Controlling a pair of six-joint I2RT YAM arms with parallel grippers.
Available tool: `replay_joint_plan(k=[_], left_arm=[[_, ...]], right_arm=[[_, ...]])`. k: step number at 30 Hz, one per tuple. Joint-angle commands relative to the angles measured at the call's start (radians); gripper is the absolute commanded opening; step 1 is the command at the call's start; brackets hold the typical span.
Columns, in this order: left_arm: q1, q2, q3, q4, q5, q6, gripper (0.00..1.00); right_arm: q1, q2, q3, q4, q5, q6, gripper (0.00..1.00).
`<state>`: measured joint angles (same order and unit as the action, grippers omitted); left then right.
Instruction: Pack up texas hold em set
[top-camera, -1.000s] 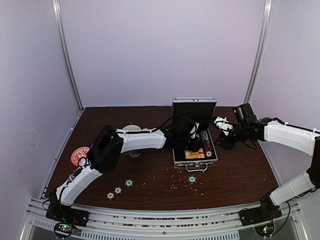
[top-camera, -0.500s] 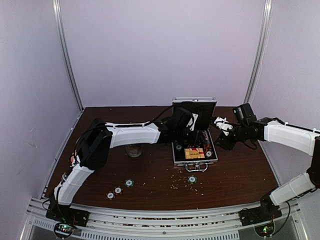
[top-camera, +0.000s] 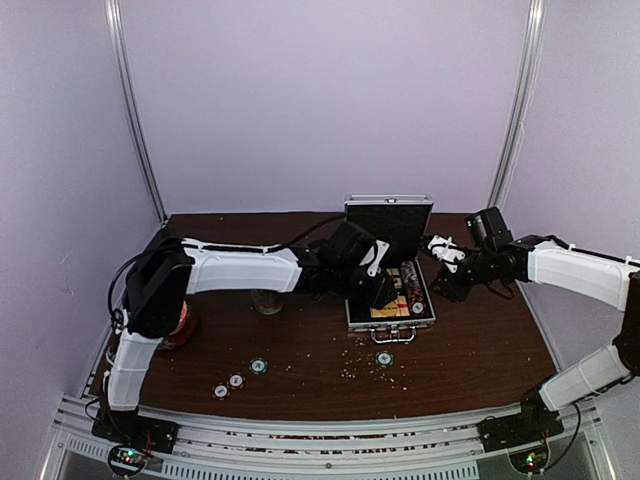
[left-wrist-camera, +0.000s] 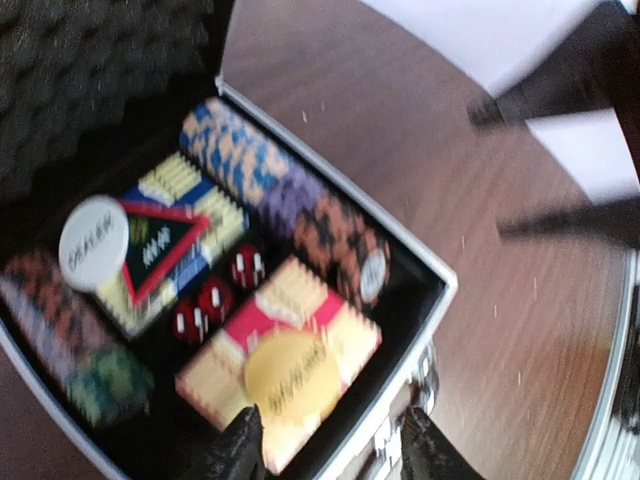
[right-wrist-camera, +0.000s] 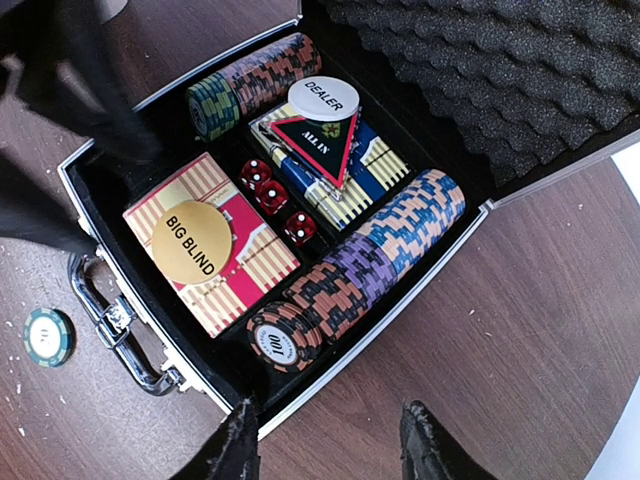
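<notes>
The silver briefcase (top-camera: 392, 325) lies open at the table's middle, its foam-lined lid (top-camera: 389, 216) upright. Inside, in the right wrist view, are two chip rows (right-wrist-camera: 385, 250), a blue-yellow card box (right-wrist-camera: 350, 165) with the white dealer button (right-wrist-camera: 322, 98), a red card box (right-wrist-camera: 215, 250) and three red dice (right-wrist-camera: 272, 195). Loose chips lie in front of the case (top-camera: 384, 358) and at the front left (top-camera: 236, 381). My left gripper (left-wrist-camera: 325, 450) is open and empty over the case's front rim, by the handle (right-wrist-camera: 110, 320). My right gripper (right-wrist-camera: 330, 445) is open and empty over the right rim.
A mug (top-camera: 266, 300) stands behind my left forearm, left of the case. The red-and-white tin (top-camera: 182, 322) sits at the left edge, partly hidden by my left arm. Crumbs (top-camera: 360, 352) are scattered in front of the case. Walls close in the table.
My left arm's elbow has swung left and now covers part of the tin. Its gripper rose toward the lid, then came back over the case's front. The right arm has not moved.
</notes>
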<state>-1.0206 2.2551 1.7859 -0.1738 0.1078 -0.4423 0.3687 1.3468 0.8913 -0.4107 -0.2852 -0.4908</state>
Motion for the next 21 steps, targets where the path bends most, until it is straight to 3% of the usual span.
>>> replay_joint_plan(k=[1,6,14,18,21], left_arm=[[-0.056,-0.16,-0.138,-0.104,-0.071,0.074,0.49],[-0.085,-0.303,-0.308,-0.256,-0.153,0.063,0.51],[-0.085,-0.492,-0.491,-0.525,-0.174,0.017,0.54],[-0.075,-0.54,-0.544,-0.662,-0.273,-0.055,0.64],[-0.046,-0.537,-0.566,-0.741,-0.284,-0.093,0.66]], right_arm=[[-0.005,0.008,-0.001,-0.008,-0.015,-0.012,0.5],[-0.004,0.028,0.01,-0.024,-0.025,-0.024,0.5],[0.004,0.043,0.015,-0.033,-0.042,-0.026,0.5],[0.013,0.053,0.017,-0.035,-0.042,-0.028,0.51],[0.017,0.057,0.018,-0.037,-0.042,-0.029,0.51]])
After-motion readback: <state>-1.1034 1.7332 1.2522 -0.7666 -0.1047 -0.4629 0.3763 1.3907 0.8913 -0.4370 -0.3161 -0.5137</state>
